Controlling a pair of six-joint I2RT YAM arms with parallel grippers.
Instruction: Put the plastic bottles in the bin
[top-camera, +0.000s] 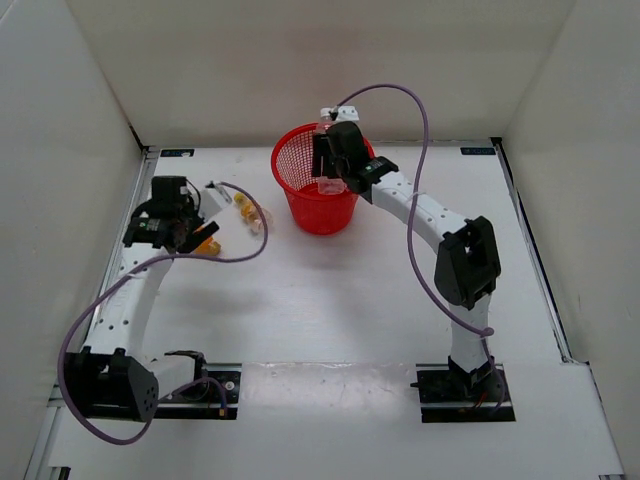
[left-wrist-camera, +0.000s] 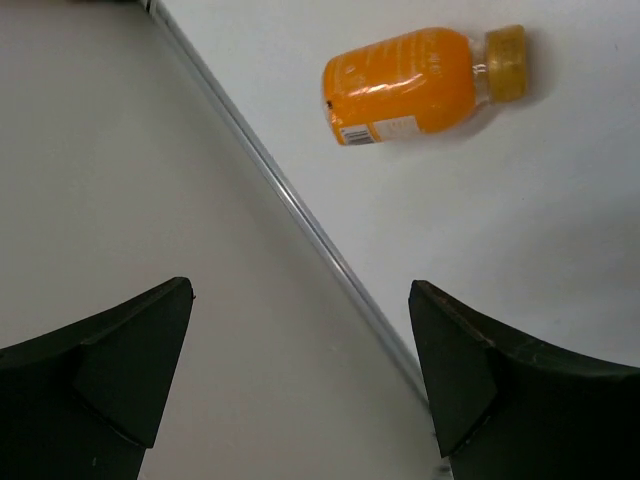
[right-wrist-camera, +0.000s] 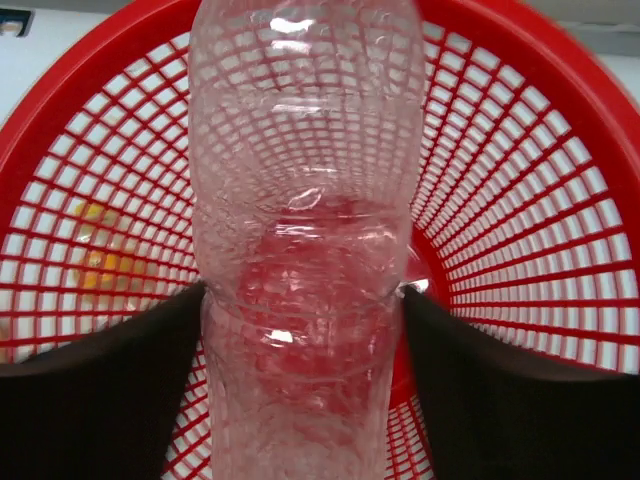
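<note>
Top external view: the bin (top-camera: 300, 205), a round red mesh basket, is standing at the far middle of the white counter (top-camera: 330, 300). The right pincer (top-camera: 335, 170) is being held over the bin's open mouth, clenched on the long clear bottle (top-camera: 330, 187), whose pale body is showing inside the red rim. At the left of the counter, well apart from the bin, the left pincer (top-camera: 195, 235) is hanging well above the orange-filled bottle (top-camera: 207, 244). The small clear bottle (top-camera: 250, 213) with its yellow-orange cap is lying between that pincer and the bin, outside it.

Left wrist view: what the overhead camera is blurring is being shown plainly here. The left pincer (left-wrist-camera: 300, 380) is spread wide and is grasping nothing. The orange-filled bottle (left-wrist-camera: 405, 85) is lying on its side on the counter (left-wrist-camera: 520, 230), ahead of the fingers (left-wrist-camera: 100, 380) and not touching them, its yellow-orange cap (left-wrist-camera: 505, 62) pointing right. A metal strip (left-wrist-camera: 300, 215) is running diagonally between the counter and a grey surface on the left.

Right wrist view: the right pincer (right-wrist-camera: 303, 293) is being pressed against both sides of the long clear bottle (right-wrist-camera: 300, 150). The bin (right-wrist-camera: 520, 180) is filling the view behind it, its mesh wall and floor being seen through the plastic. A yellow blur is showing through the mesh at left; what it is cannot be told.
</note>
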